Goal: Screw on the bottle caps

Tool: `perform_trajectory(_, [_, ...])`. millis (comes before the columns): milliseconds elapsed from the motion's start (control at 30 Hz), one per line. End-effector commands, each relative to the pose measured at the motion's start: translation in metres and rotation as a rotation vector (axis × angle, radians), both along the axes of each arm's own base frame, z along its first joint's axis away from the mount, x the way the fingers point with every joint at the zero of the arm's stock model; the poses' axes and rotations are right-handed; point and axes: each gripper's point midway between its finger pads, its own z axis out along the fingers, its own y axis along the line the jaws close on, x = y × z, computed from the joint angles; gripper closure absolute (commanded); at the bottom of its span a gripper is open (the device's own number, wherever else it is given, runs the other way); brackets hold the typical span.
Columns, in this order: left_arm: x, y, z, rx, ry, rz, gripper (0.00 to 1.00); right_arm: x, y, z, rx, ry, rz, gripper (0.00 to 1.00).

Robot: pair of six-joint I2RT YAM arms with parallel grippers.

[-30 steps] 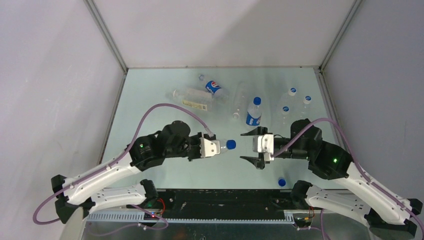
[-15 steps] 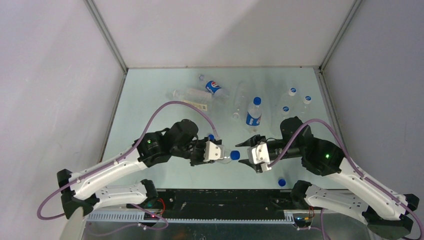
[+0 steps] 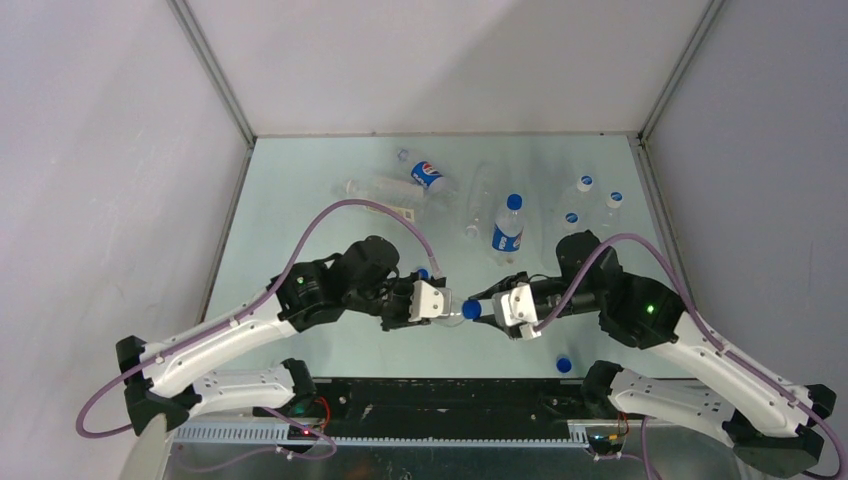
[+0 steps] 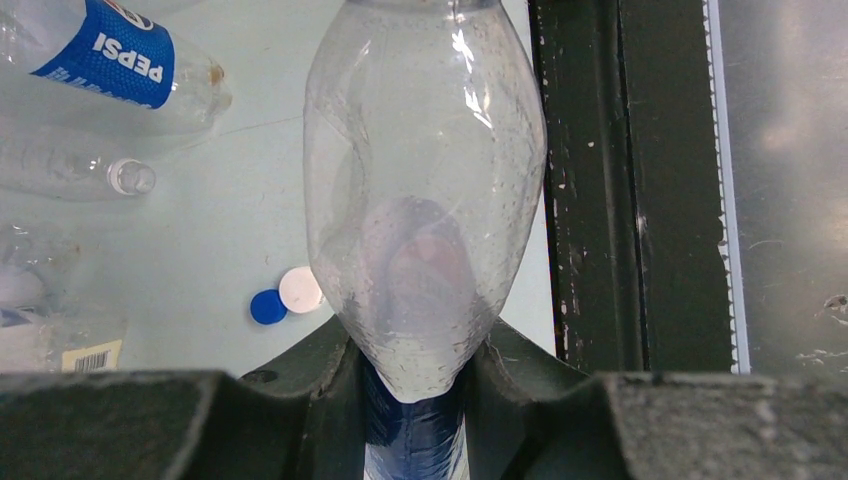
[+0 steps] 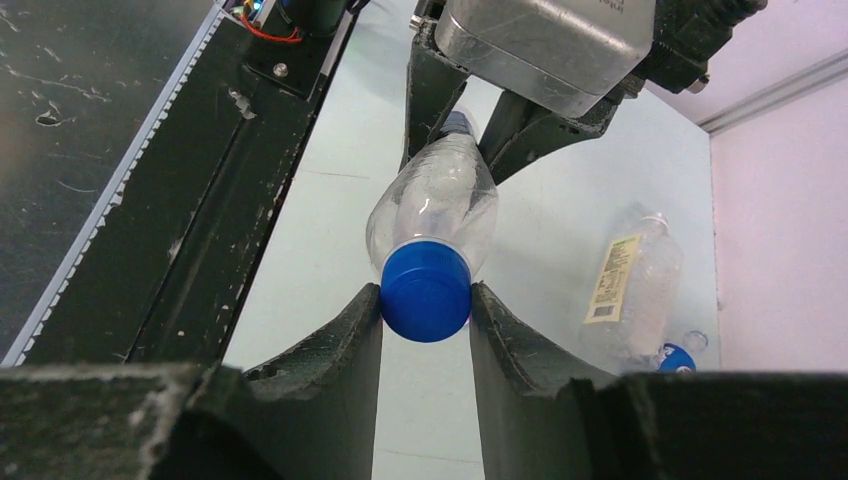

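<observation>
Right now the cap (image 5: 425,291) sits squarely between the two fingers (image 5: 345,345) of my right pincer (image 5: 426,305). It touches both, so that pincer is closed on it. The cap is on the mouth of the bottle (image 4: 425,180), a clear one with droplets inside. The bottle is tilted above the bench (image 3: 290,210), its neck pointing up and to my right.

My left pincer (image 3: 438,305) is clamped on the bottle's body, where a strip of blue shows between its fingers. The rest of the bottle sticks out past the fingertips. The two pincers face each other close to the bench's near edge, with the bottle bridging them: left on the body, right on the cap.

On the bench beneath, a loose blue cap (image 4: 267,306) and a white cap (image 4: 300,289) lie touching side by side. Farther back a Pepsi bottle (image 4: 120,60) lies on its side among other clear ones, one of them open-mouthed. A labelled bottle (image 3: 508,228) stands upright with its own blue cap on. Three small capped bottles (image 3: 585,190) stand near the far right corner. One spare cap (image 3: 563,364) lies by my right arm's base.
</observation>
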Motion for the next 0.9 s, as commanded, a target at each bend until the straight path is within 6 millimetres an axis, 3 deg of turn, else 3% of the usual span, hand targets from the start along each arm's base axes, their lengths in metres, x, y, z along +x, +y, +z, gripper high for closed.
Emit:
perform_trajectory(0, [0.006, -0.010, 0.029, -0.082, -0.048, -0.007, 1.00, -0.001, 0.006, 0.012, 0.020, 0.047, -0.019, 0.87])
perform_trajectory(67, [0.011, -0.011, 0.032, -0.097, -0.067, 0.020, 1.00, 0.003, 0.008, 0.011, 0.016, 0.121, -0.079, 1.00])
perform_trajectory(200, [0.029, -0.010, 0.035, -0.140, -0.137, 0.126, 1.00, 0.025, 0.016, 0.022, 0.095, 0.365, -0.334, 1.00])
perform_trajectory(233, [0.029, -0.010, 0.040, -0.158, -0.160, 0.142, 1.00, 0.026, 0.017, 0.023, 0.117, 0.501, -0.413, 1.00])
perform_trajectory(267, [0.038, -0.008, 0.043, -0.176, -0.206, 0.194, 1.00, 0.040, 0.014, 0.025, 0.153, 0.542, -0.524, 1.00])
perform_trajectory(300, [0.047, -0.007, 0.050, -0.195, -0.261, 0.250, 1.00, 0.050, 0.011, 0.024, 0.198, 0.674, -0.657, 1.00])
perform_trajectory(333, [0.044, -0.007, 0.048, -0.198, -0.287, 0.260, 1.00, 0.053, 0.009, 0.021, 0.209, 0.745, -0.719, 1.00])
perform_trajectory(433, [0.061, -0.001, 0.059, -0.235, -0.431, 0.389, 1.00, 0.064, 0.004, 0.013, 0.277, 1.005, -0.915, 1.00])
perform_trajectory(600, [0.063, -0.001, 0.046, -0.236, -0.534, 0.461, 1.00, 0.068, 0.006, 0.013, 0.370, 1.189, -0.990, 1.00])
perform_trajectory(700, [0.065, -0.002, 0.040, -0.256, -0.524, 0.494, 1.00, 0.071, 0.007, 0.022, 0.417, 1.161, -0.969, 1.00])
perform_trajectory(767, [0.063, -0.002, 0.038, -0.295, -0.494, 0.515, 1.00, 0.072, 0.006, 0.034, 0.457, 1.084, -0.912, 0.89])
perform_trajectory(800, [0.063, -0.002, 0.037, -0.318, -0.469, 0.532, 1.00, 0.073, 0.005, 0.032, 0.455, 1.028, -0.896, 0.75])
perform_trajectory(833, [0.062, -0.003, 0.036, -0.340, -0.455, 0.538, 1.00, 0.075, 0.001, 0.043, 0.505, 0.993, -0.883, 0.69])
perform_trajectory(867, [0.061, -0.005, 0.038, -0.373, -0.429, 0.550, 1.00, 0.081, -0.004, 0.041, 0.520, 0.941, -0.903, 0.58])
